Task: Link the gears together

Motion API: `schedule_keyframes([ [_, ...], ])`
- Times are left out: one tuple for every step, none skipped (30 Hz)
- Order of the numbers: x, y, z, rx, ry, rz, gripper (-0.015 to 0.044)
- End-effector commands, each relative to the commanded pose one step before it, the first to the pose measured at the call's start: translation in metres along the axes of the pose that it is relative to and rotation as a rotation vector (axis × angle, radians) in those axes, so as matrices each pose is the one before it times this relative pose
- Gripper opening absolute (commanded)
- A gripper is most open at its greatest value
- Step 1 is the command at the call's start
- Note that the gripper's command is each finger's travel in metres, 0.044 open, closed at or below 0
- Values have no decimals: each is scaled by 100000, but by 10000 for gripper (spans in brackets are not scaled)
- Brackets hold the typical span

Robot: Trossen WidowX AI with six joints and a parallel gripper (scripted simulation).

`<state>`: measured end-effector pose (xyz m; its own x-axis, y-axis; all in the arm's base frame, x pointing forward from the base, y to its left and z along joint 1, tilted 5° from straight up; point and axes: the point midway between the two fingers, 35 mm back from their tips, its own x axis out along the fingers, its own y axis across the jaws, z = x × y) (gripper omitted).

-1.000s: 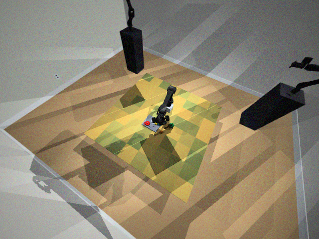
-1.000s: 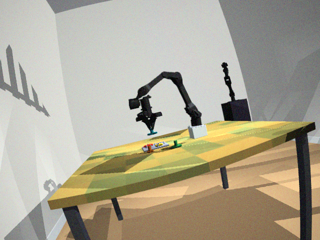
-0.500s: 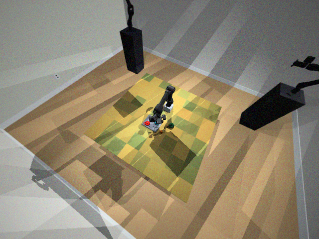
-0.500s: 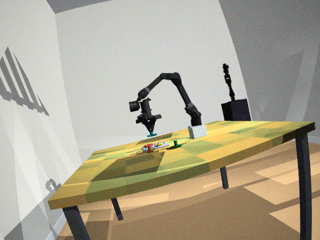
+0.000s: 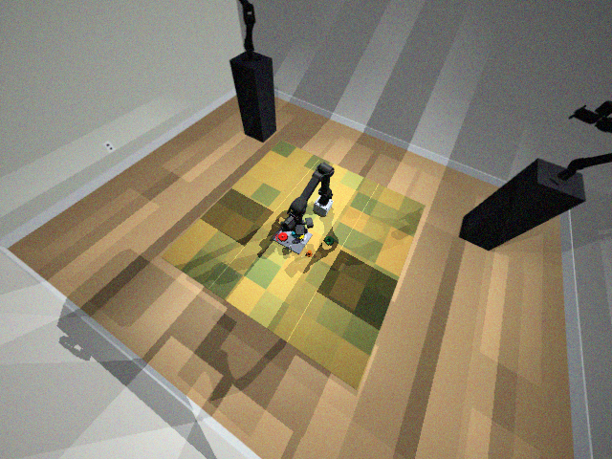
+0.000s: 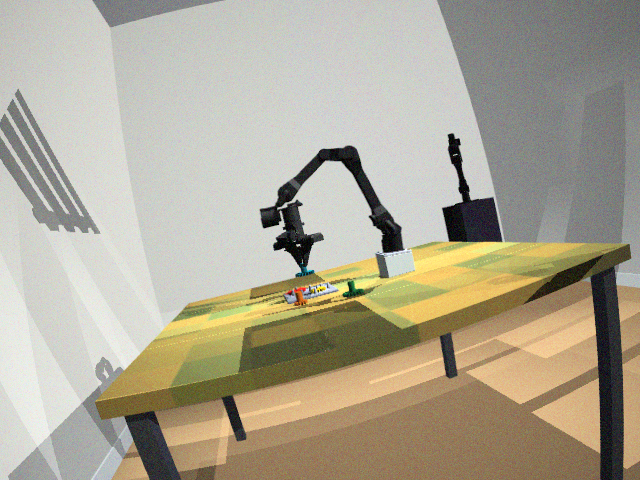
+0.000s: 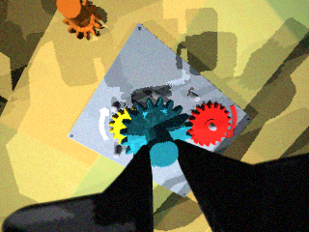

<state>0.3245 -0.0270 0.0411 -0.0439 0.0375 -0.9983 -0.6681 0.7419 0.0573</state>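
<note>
My gripper is shut on the stem of the large teal gear and holds it above the grey board. In the wrist view the gear appears between the red gear and the yellow gear, covering part of the yellow one. An empty peg shows near the red gear; other pegs are shadowed or hidden. The orange gear and green gear stand on the table beside the board.
The patchwork table top surrounds the board. The arm's white base stands behind the board. Strong shadows cross the board. A white arrow lies beside the yellow gear and a red arrow beside the red gear.
</note>
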Motion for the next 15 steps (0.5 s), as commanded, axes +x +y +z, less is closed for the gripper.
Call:
schedule_keyframes([
  [364, -552, -766, -93, 376, -236, 0],
  [96, -144, -215, 64, 48, -8, 0],
  [96, -142, -216, 64, 48, -7, 0],
  [88, -139, -191, -169, -17, -28, 0],
  [90, -139, -197, -168, -15, -24, 0],
  [90, -137, -199, -164, -12, -19, 0],
  [91, -135, -201, -158, -9, -13, 0],
  [91, -133, -203, -157, -8, -12, 0],
  [93, -131, -207, -147, -3, 0, 0],
  [93, -128, -208, -147, -2, 0, 0],
  [94, -126, -210, -142, 0, 6, 0],
  [96, -124, -214, -130, 6, 20, 0],
  [79, -101, -178, -108, 5, 17, 0],
  [47, -60, -107, -65, 3, 10, 0],
  [16, -20, -36, -22, 1, 3, 0],
])
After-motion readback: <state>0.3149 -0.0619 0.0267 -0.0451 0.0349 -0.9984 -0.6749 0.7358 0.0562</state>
